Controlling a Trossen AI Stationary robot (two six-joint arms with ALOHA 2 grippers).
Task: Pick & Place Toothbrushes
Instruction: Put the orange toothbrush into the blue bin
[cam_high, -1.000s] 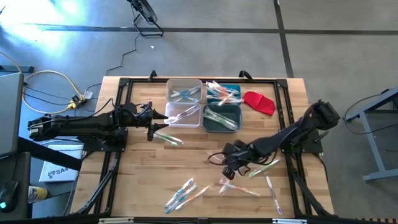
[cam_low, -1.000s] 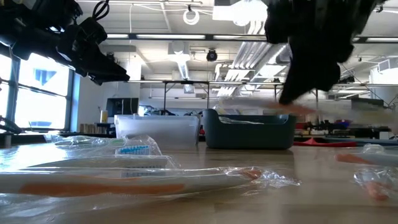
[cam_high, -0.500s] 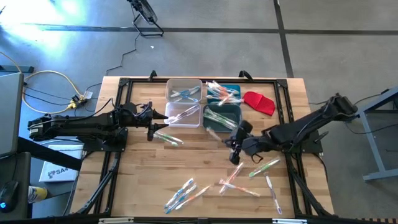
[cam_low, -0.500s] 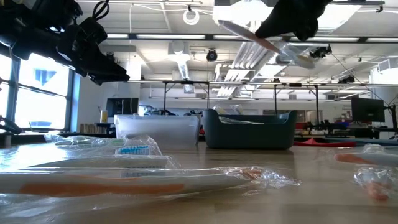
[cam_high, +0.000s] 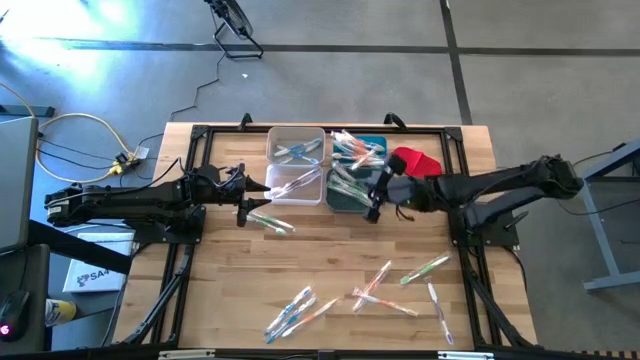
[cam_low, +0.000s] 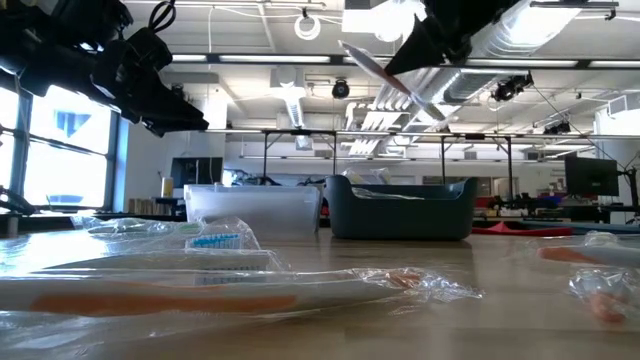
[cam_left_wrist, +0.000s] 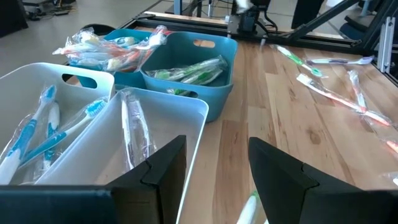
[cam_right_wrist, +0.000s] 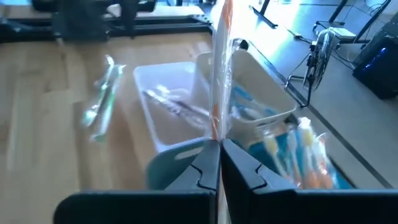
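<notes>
- Since a second ago my right gripper has swung up from the loose toothbrushes near the front of the table to the dark teal bin, carrying an orange-accented wrapped toothbrush with it.
- My right fingers are pressed together on that toothbrush; in the right wrist view it stands up from between them, in its clear wrapper.
- From table height the same toothbrush hangs tilted in the air, above the dark teal bin and clear of it.
- My left gripper has not moved: it sits just beside the near white bin, jaws partly open with nothing between them, as the left wrist view shows.
- Two green-accented toothbrushes lie on the wood just by that left gripper.
- The near white bin holds a clear wrapped toothbrush; the far white bin holds blue ones.
- The dark teal bin has green toothbrushes in it, and the blue bin behind it is piled with orange-accented ones.
- A red cloth-like piece lies to the right of the bins.
- More toothbrushes stay scattered on the table: a cluster of blue and orange ones at the front edge, and another group toward the front right.
</notes>
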